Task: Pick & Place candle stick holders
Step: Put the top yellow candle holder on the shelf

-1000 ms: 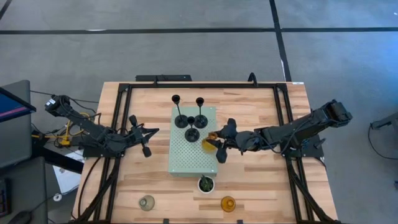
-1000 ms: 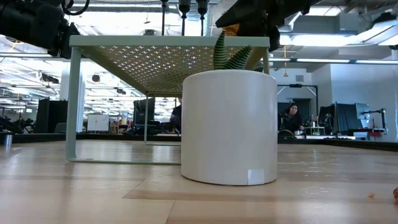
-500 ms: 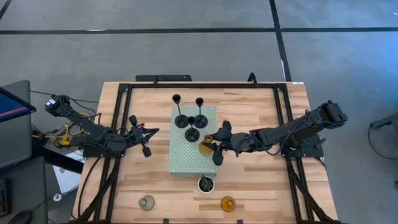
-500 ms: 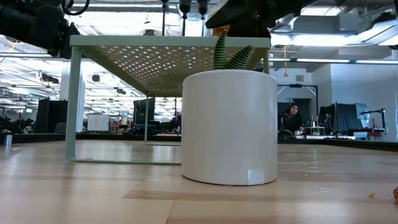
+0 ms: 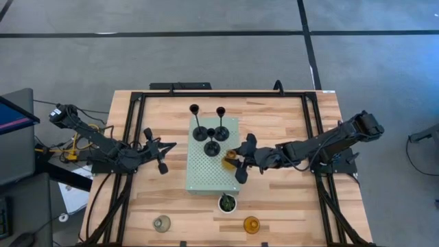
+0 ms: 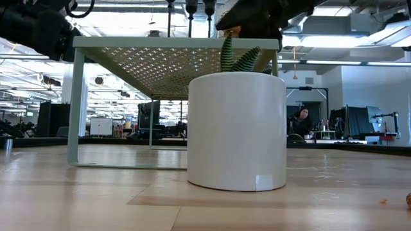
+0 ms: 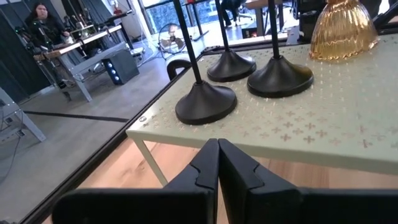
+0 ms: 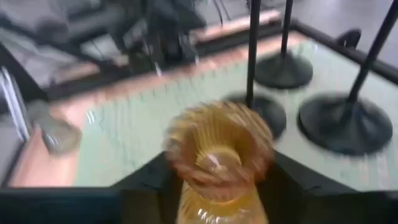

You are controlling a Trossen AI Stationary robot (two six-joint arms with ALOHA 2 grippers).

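Three black candle stick holders (image 5: 212, 134) (image 7: 205, 102) stand by their round bases on the far part of a pale green perforated board (image 5: 206, 175). An amber glass holder (image 5: 228, 162) (image 8: 217, 149) stands at the board's right edge, between the open fingers of my right gripper (image 5: 234, 159) (image 8: 219, 180). Left of the board my left gripper (image 5: 167, 145) (image 7: 217, 144) is shut on nothing and points level at it. A clear-grey holder (image 5: 162, 223) and a second amber one (image 5: 252, 224) sit near the table's near edge. My right gripper has one finger on each side of the amber holder's ribbed bowl (image 8: 186, 134), coming from the table's right and slanting a little down. Whether the fingers touch the glass I cannot tell. The holder stands upright with its base (image 7: 341, 51) on the board.
A small green plant (image 5: 227, 202) in a pot (image 6: 236, 131) stands just off the board's near edge. The board is a raised shelf on thin legs (image 6: 76, 102). Bare wood lies on both sides of it.
My right gripper has edged toward the table's left and opened a little wider around the amber holder, which is still at the board's right edge. The gripper is still moving slowly.
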